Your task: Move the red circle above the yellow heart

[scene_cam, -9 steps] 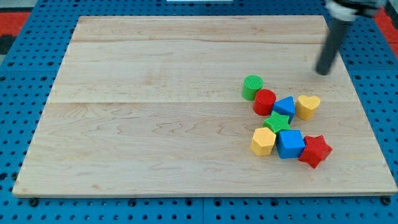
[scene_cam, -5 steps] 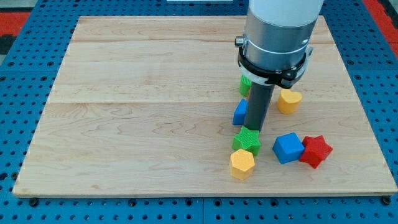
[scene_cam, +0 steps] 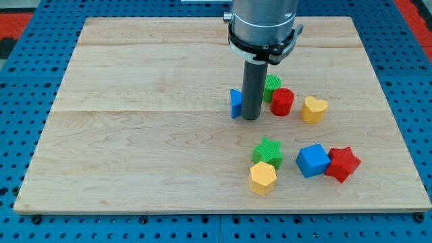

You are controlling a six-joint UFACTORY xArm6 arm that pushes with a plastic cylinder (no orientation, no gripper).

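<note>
The red circle (scene_cam: 282,102) stands on the wooden board (scene_cam: 148,135), right of centre. The yellow heart (scene_cam: 313,109) lies just to its right, a small gap between them. My tip (scene_cam: 251,118) rests on the board left of the red circle, between it and a blue block (scene_cam: 235,103) that is half hidden behind the rod. A green round block (scene_cam: 272,86) sits behind the red circle, touching it, partly hidden by the rod.
A green star (scene_cam: 268,151) and a yellow hexagon (scene_cam: 262,178) lie below my tip. A blue cube (scene_cam: 313,160) and a red star (scene_cam: 342,164) touch each other at the lower right. The arm's grey body (scene_cam: 263,27) hangs over the board's upper middle.
My tip has moved toward the board's far edge and to the view's left. The blue block has slid that way with it. The red circle now shows beside the rod.
</note>
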